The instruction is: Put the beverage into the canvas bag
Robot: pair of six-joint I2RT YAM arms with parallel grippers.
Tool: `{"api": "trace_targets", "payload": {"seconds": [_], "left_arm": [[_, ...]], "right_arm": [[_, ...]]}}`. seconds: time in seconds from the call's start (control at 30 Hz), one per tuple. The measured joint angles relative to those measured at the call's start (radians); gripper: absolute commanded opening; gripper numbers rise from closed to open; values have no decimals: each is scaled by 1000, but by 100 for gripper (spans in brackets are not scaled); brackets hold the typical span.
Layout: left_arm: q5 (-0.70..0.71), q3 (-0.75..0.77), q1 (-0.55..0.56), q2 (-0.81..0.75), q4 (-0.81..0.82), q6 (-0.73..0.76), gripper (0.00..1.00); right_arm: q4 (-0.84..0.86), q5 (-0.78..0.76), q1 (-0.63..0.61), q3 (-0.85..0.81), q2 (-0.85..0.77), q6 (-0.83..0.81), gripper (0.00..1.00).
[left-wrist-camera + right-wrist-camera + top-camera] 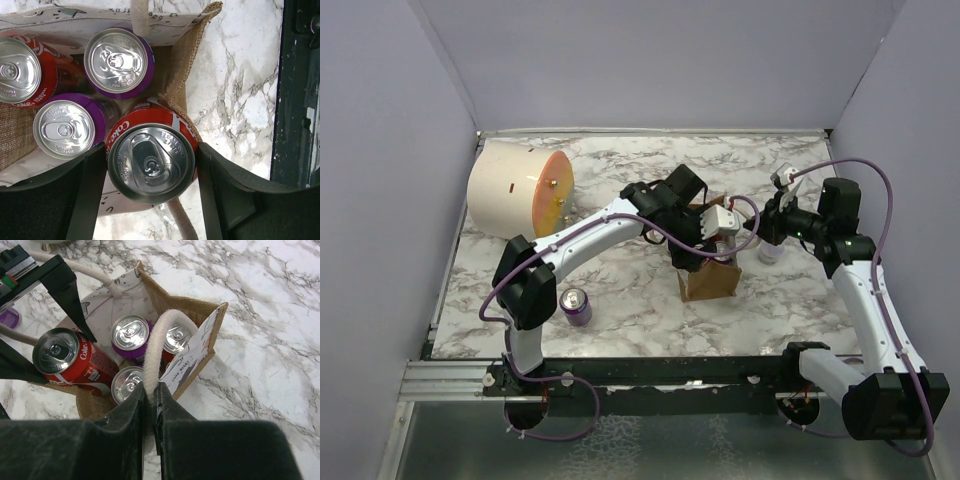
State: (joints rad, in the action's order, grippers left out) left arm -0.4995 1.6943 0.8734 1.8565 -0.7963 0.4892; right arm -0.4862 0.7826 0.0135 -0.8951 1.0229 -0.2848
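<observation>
The brown canvas bag [710,284] stands mid-table with its top open. In the left wrist view it [179,75] holds a red can [18,70] and two purple cans [119,61]. My left gripper [150,167] is shut on a red Coke can [151,162], which is tilted at the bag's rim corner. The right wrist view shows that can [70,360] leaning over the bag's edge [197,310]. My right gripper [151,390] is shut on the bag's white rope handle [156,347] and holds it up. From above, the left gripper [708,245] is over the bag and the right gripper [767,222] is just right of it.
A purple can [576,306] stands on the marble table near the left arm's base. A big cream cylinder with an orange face [520,187] lies at the back left. Grey walls close in three sides.
</observation>
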Motion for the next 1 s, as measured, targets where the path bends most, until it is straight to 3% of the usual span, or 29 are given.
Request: {"api": "trace_targets", "payload": {"seconds": [0.53, 1.0], "left_arm": [[-6, 34, 4, 3, -45, 66, 0], [6, -2, -32, -3, 35, -157, 0]], "right_arm": [[-3, -26, 0, -7, 0, 18, 1], [-3, -26, 0, -6, -3, 18, 1]]}}
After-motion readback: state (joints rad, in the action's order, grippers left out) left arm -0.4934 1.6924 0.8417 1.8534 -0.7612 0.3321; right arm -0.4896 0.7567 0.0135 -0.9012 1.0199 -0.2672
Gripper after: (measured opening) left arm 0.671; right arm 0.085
